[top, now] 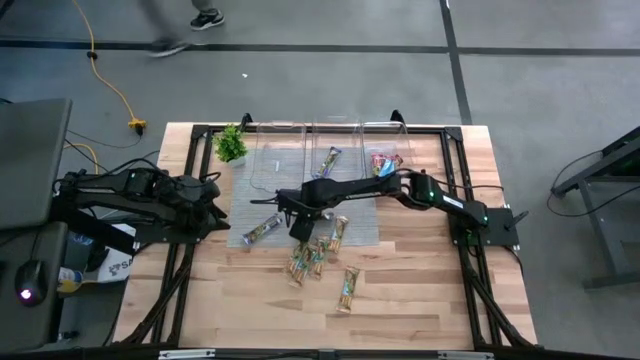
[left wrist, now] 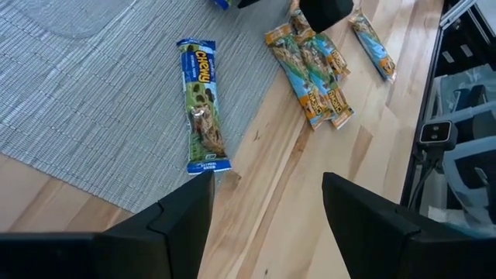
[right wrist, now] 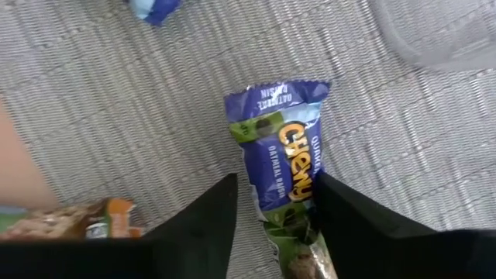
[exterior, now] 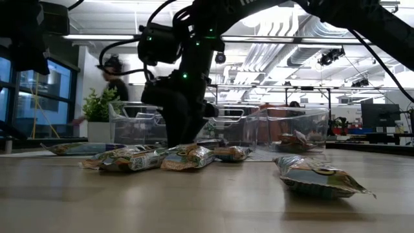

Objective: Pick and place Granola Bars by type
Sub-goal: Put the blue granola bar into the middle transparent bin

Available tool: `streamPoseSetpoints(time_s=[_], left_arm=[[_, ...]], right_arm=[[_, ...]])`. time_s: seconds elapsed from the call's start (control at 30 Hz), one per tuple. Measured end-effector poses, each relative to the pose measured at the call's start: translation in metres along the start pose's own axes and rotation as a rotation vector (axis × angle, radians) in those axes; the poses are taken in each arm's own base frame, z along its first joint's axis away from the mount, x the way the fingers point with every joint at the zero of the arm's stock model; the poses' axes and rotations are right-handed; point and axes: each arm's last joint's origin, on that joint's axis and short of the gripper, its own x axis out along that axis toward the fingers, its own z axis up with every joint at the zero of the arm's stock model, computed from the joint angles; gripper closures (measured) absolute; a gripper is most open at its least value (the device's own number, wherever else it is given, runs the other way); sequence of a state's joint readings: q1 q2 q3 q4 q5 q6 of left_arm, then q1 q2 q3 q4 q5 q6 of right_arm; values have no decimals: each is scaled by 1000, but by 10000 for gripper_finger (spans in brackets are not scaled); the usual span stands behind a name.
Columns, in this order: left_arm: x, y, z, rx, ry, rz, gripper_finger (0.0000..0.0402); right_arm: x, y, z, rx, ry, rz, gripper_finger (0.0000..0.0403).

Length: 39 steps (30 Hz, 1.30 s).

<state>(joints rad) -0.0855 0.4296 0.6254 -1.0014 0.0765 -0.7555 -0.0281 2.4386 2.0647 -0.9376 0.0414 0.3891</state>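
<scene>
My right gripper [top: 298, 228] is down on the grey mat [top: 262, 190] at the table's middle, closing on a blue bar [right wrist: 283, 167]. A second blue bar [top: 262, 232] lies flat on the mat to its left; it also shows in the left wrist view [left wrist: 203, 108]. Several tan and teal bars [top: 318, 258] lie on the wood in front of the mat, one [top: 348, 288] nearer the front. My left gripper [left wrist: 267, 194] is open and empty at the mat's left side [top: 213, 208]. A blue bar [top: 330, 160] lies in the middle bin, red ones [top: 385, 163] in the right bin. My right gripper is about to pinch the blue bar's two long sides [right wrist: 298, 213] between its two fingers [right wrist: 209, 225], toward one end. The fingers come from above and lie across the bar. The other end [right wrist: 275, 97] sticks out over the mat. I cannot tell whether the bar is lifted.
Three clear bins [top: 280, 150] stand in a row along the far edge, with a small green plant [top: 231, 145] at their left. A person [exterior: 113, 84] shows in the room behind the table. Bare wood lies at the front left and front right.
</scene>
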Motion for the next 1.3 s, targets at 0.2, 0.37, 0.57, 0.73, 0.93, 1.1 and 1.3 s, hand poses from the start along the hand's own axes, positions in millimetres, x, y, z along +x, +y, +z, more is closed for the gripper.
streamPoseSetpoints(time_s=[0.2,0.37,0.57,0.73,0.93,1.1,1.3], left_arm=[[0,0,-1,-1,10,-4,170],[0,0,-1,-1,18,-12,170],[0,0,-1,-1,18,-12,170],[0,0,-1,-5,18,-13,170],[0,0,-1,-9,18,-13,170],[0,0,-1,-8,18,-12,170],[0,0,-1,-9,18,-12,170]], right_arm=[[-4,7,-3,27,14,40,307],[-16,19,-6,6,3,90,342],[-53,29,-3,0,-96,134,351],[-97,23,1,57,-215,107,352],[-156,-13,10,181,-389,31,353],[-195,-59,16,287,-512,-91,352],[-198,-121,20,391,-465,-198,352]])
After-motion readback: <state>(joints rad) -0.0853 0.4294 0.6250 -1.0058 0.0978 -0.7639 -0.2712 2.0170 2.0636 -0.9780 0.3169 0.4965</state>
